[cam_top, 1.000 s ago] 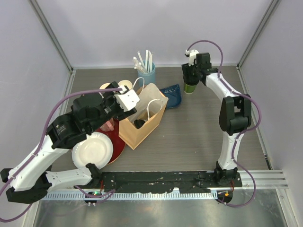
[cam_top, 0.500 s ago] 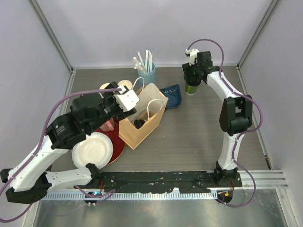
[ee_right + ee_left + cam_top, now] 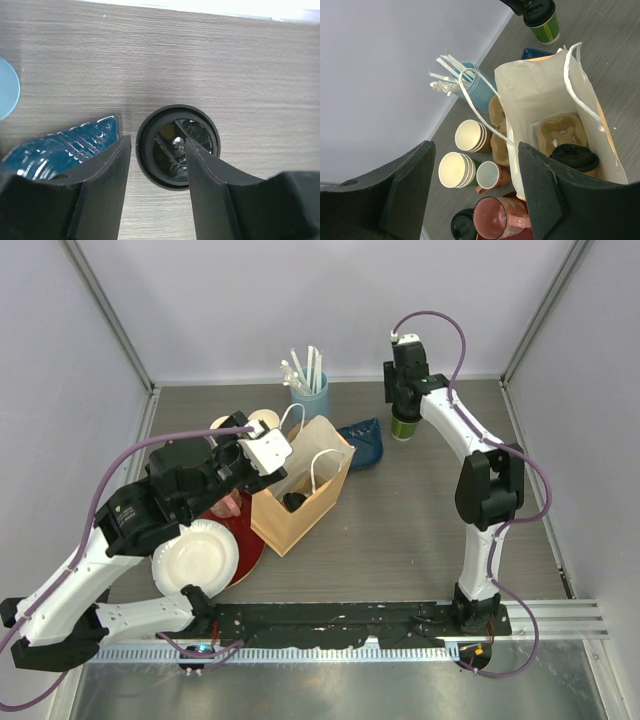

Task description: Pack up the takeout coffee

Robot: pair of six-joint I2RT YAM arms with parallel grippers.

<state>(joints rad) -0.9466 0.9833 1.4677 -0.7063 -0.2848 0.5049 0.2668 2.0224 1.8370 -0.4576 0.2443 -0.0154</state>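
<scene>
A green-sided coffee cup (image 3: pixel 403 427) with a black lid (image 3: pixel 177 146) stands at the back right of the table; the left wrist view shows it too (image 3: pixel 543 22). My right gripper (image 3: pixel 403 408) hangs straight above it, open. In the right wrist view (image 3: pixel 157 142) one finger is left of the lid and the other over its middle, neither clamping it. A second black-lidded cup (image 3: pixel 574 158) sits in a cardboard carrier inside the open brown paper bag (image 3: pixel 275 522). My left gripper (image 3: pixel 266 450) hovers open at the bag's left edge, holding nothing.
A blue packet (image 3: pixel 55 147) lies just left of the green cup. Behind the bag stands a blue cup of white sticks (image 3: pixel 310 395). Stacked lidless cups (image 3: pixel 456 170), a pink mug (image 3: pixel 495 217), a white plate (image 3: pixel 195 558) and a red plate (image 3: pixel 247 540) crowd the bag's left.
My right gripper has risen a little and turned until it is centred over the green cup, its jaws a little narrower. The left arm has barely moved.
</scene>
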